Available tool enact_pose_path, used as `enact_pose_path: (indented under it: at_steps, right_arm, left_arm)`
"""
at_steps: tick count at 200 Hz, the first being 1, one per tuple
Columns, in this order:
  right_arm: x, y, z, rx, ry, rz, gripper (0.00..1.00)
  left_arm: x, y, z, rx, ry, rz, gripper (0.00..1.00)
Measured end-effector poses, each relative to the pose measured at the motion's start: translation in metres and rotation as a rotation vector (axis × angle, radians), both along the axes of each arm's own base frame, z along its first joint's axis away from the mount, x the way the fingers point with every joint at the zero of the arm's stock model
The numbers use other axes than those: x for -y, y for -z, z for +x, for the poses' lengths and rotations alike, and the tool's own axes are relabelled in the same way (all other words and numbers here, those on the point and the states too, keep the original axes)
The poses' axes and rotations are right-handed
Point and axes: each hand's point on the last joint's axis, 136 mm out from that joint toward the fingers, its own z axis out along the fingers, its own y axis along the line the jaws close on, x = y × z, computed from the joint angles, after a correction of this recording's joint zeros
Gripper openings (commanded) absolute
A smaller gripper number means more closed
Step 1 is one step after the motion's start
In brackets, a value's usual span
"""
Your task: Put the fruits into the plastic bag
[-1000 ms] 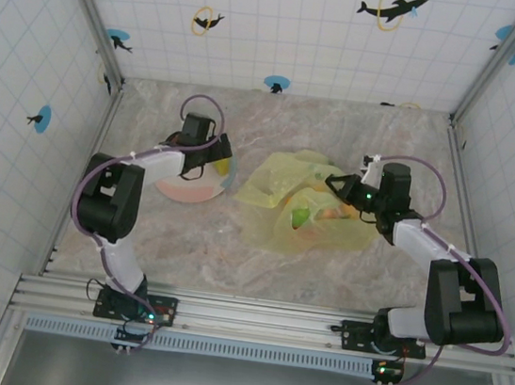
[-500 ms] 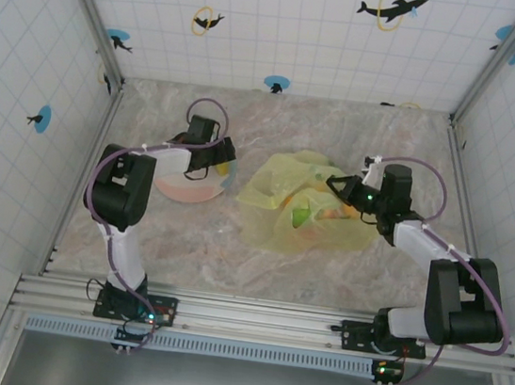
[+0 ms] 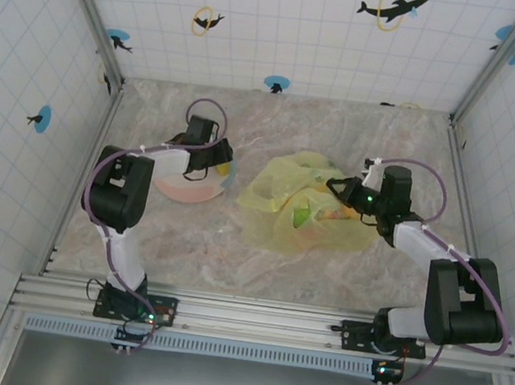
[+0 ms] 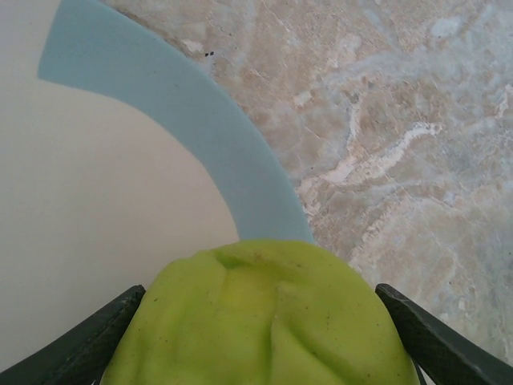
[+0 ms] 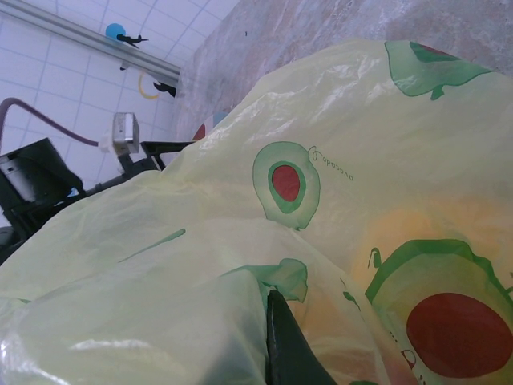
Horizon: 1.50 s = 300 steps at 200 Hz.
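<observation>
- The left gripper point(image 3: 222, 161) reaches over the right edge of the round plate point(image 3: 180, 188), which lies on the marbled table point(image 3: 231, 246) left of centre.
- In the left wrist view a yellow-green fruit point(image 4: 264, 321) sits on the plate, where the cream middle meets the pale blue rim point(image 4: 200, 120).
- The gripper's dark fingers point(image 4: 88, 341) stand spread, one at each flank of this fruit and close against it. I cannot tell whether they already press it.
- The plastic bag point(image 3: 278, 181) lies crumpled at the middle of the table, just right of the plate and apart from it.
- Through its thin yellow-green film a green fruit point(image 3: 299, 218) and an orange fruit point(image 3: 331, 214) show, side by side inside the bag.
- The right gripper point(image 3: 334, 186) sits at the bag's right side with its jaws pressed together, pinching the film. In the right wrist view the plastic folds up against one dark finger point(image 5: 288, 353).
- The bag is printed with avocado marks point(image 5: 286, 183), each a dark green outline with a red centre.
- A small curved line of lettering point(image 5: 333, 167) runs beside one mark, too small to read with any certainty.
- The tiled walls carry dolphin decals point(image 3: 392, 8) with rings, and no writing can be made out on them.
</observation>
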Motion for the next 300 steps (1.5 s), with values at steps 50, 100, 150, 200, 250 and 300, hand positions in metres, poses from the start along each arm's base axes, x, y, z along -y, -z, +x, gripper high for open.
enact_pose_path:
  at_steps: [50, 100, 150, 200, 250, 300]
  right_arm:
    - [0.0, 0.0, 0.0, 0.0, 0.001, 0.0, 0.0]
    - [0.0, 0.0, 0.0, -0.001, 0.0, 0.0, 0.0]
    - [0.0, 0.0, 0.0, -0.003, 0.001, 0.001, 0.0]
    - [0.0, 0.001, 0.0, -0.005, 0.002, 0.001, 0.0]
    - [0.0, 0.001, -0.001, -0.005, 0.003, 0.0, 0.0]
    - [0.001, 0.005, -0.006, -0.013, 0.003, -0.002, 0.0]
  left_arm:
    - [-0.005, -0.051, -0.061, 0.098, 0.037, -0.087, 0.68]
    - [0.036, -0.091, -0.151, 0.169, 0.24, -0.113, 0.67]
    - [0.087, -0.085, -0.226, 0.112, 0.512, -0.07, 0.67]
    - [0.11, -0.062, -0.249, 0.05, 0.651, -0.005, 0.67]
    - [0.137, -0.055, -0.227, 0.039, 0.703, 0.03, 0.68]
    - [0.175, -0.068, -0.183, 0.098, 0.694, 0.051, 0.7]
